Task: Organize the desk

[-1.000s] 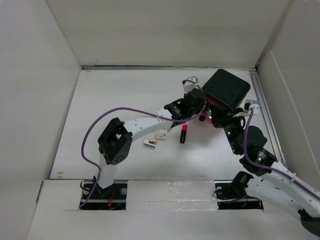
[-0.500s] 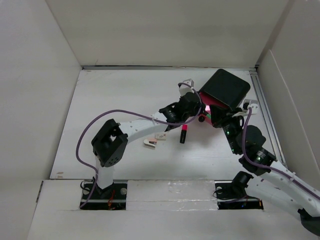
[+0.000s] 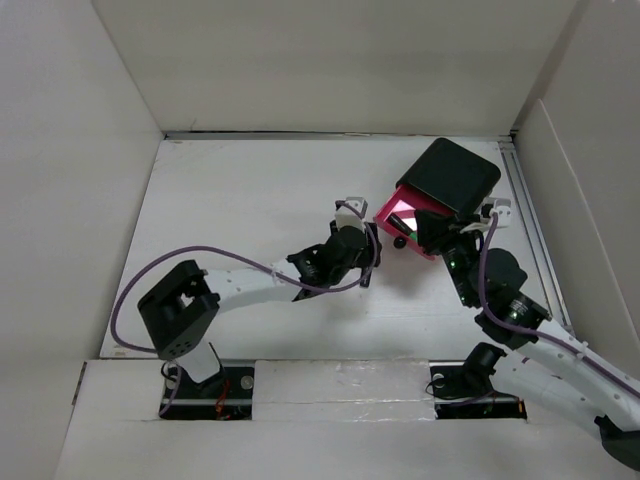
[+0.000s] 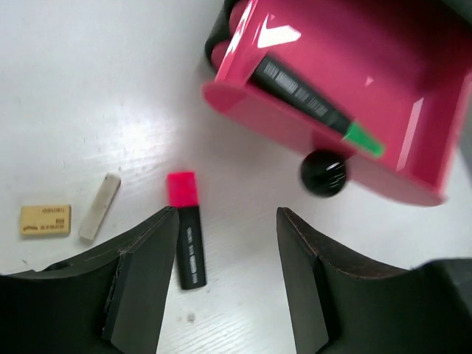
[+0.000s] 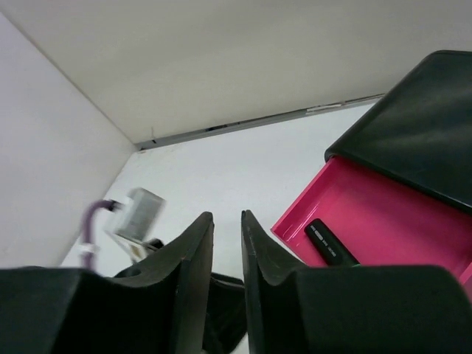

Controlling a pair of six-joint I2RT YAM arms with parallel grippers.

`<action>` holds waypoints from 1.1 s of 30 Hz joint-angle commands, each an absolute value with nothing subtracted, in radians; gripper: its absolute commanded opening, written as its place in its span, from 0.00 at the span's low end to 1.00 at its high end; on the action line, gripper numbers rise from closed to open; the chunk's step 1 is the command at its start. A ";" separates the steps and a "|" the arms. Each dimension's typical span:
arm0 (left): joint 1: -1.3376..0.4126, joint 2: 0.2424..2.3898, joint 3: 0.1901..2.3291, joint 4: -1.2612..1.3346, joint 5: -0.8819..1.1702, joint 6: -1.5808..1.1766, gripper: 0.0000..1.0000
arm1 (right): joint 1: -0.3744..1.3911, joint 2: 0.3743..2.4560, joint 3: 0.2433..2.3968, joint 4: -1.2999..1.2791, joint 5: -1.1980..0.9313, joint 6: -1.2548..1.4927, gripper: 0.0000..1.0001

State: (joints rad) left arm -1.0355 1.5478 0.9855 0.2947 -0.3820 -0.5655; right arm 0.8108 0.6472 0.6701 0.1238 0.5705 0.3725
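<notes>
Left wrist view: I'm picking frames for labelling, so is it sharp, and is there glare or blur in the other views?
Left wrist view: mildly soft, the drawer knob smeared, glare on the pink drawer; the highlighter on the desk is readable. Right wrist view: the cable block at left is blurred. Top external view: evenly lit, soft shadows, no glare.

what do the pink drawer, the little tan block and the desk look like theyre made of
Pink drawer: glossy hard plastic, judging by the sharp white glints on its walls.
Tan block: likely a rubber eraser, dull, with printed lettering.
Desk: matte white, faint grain lines, perhaps painted or laminated wood; hard to say.
</notes>
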 commanded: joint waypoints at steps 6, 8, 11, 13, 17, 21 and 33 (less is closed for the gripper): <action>-1.034 1.741 1.012 0.291 -0.331 -0.548 0.52 | 0.804 0.650 0.676 0.178 0.549 0.364 0.34; -1.034 1.768 1.023 0.295 -0.321 -0.542 0.52 | 0.804 0.655 0.680 0.176 0.543 0.359 0.35; -1.034 1.811 1.040 0.265 -0.319 -0.546 0.52 | 0.804 0.660 0.678 0.178 0.543 0.360 0.35; -1.043 1.833 1.046 0.247 -0.325 -0.554 0.51 | 0.804 0.658 0.680 0.176 0.538 0.360 0.35; -1.064 1.906 1.086 0.201 -0.374 -0.555 0.47 | 0.804 0.658 0.678 0.179 0.540 0.361 0.35; -1.075 1.962 1.134 0.150 -0.422 -0.566 0.39 | 0.804 0.652 0.678 0.181 0.534 0.360 0.35; -1.115 1.787 1.000 0.049 -0.584 -0.653 0.00 | 0.804 0.638 0.672 0.181 0.555 0.357 0.35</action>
